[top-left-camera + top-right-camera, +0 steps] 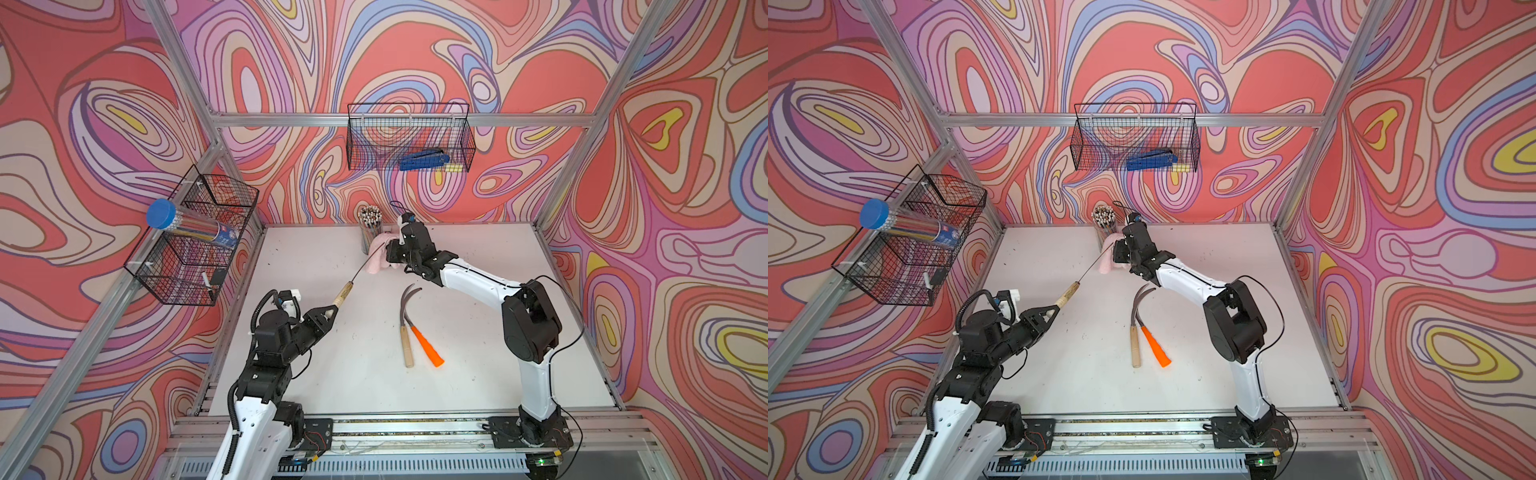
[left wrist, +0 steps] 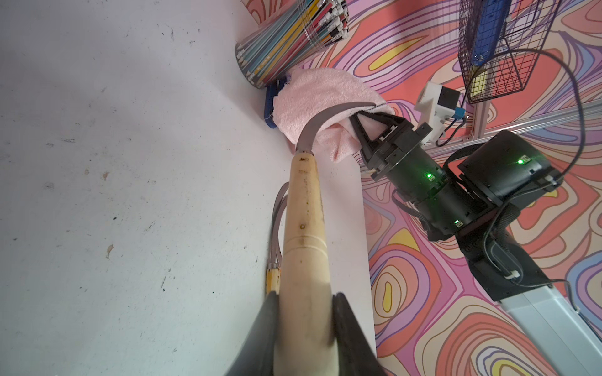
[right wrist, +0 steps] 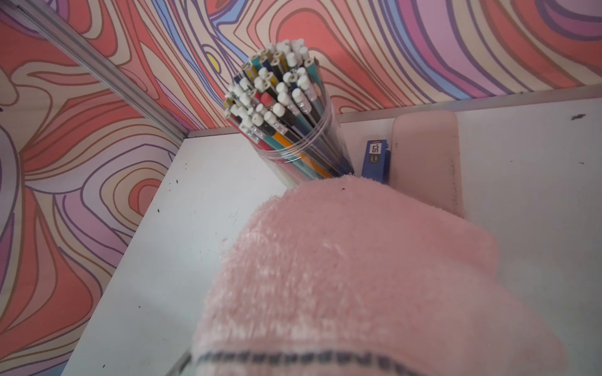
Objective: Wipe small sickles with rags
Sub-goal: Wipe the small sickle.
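Standing just beside the rag: pencil jar, pink case.

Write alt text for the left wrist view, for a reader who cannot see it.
The left gripper holds a sickle by its pale wooden handle, and the curved blade lies against a fuzzy pink rag that the right gripper holds. Behind them, a clear cup of pencils stands on the white table, near the patterned wall.

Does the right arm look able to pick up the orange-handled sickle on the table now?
Probably not yet: the right gripper is shut on the fuzzy pale-pink rag. Otherwise the way looks free: the orange-handled, grey-bladed sickle lies uncovered on the white table near that arm.
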Motion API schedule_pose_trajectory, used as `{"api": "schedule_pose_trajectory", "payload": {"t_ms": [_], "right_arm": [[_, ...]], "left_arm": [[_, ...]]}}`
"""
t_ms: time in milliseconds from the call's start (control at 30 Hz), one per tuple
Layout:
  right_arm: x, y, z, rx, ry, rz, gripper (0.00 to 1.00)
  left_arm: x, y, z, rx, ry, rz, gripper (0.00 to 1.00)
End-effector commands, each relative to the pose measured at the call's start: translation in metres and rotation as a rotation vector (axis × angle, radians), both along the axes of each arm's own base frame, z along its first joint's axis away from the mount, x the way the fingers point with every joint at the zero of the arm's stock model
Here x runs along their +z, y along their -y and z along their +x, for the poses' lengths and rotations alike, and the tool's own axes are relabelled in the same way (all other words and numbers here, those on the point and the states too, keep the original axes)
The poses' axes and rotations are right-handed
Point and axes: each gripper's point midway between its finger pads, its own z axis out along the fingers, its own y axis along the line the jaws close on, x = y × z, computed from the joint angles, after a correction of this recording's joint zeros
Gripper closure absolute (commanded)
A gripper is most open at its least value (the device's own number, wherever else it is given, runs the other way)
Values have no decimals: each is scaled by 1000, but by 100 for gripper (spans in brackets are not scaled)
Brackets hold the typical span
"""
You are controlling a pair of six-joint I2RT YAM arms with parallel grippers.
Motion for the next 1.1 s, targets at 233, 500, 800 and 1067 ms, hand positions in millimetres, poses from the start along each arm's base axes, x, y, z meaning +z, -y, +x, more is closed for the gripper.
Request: {"api": "schedule_pose_trajectory", "payload": {"t_ms": [233,500,800,1067], "right_arm": [[-4,-10,0,39,11,-21,100],[-20,-35,-21,96,-1,-28,100],[-19,-46,-35,139,-29,49,100],[-11,-63,-60,213,-46,143,100]], "left_arm": [[16,0,4,-3,50,-8,100],[15,0,5,-3,46,-9,100],[16,0,4,-3,50,-10,100],[17,0,4,-3,53,-10,100]]}}
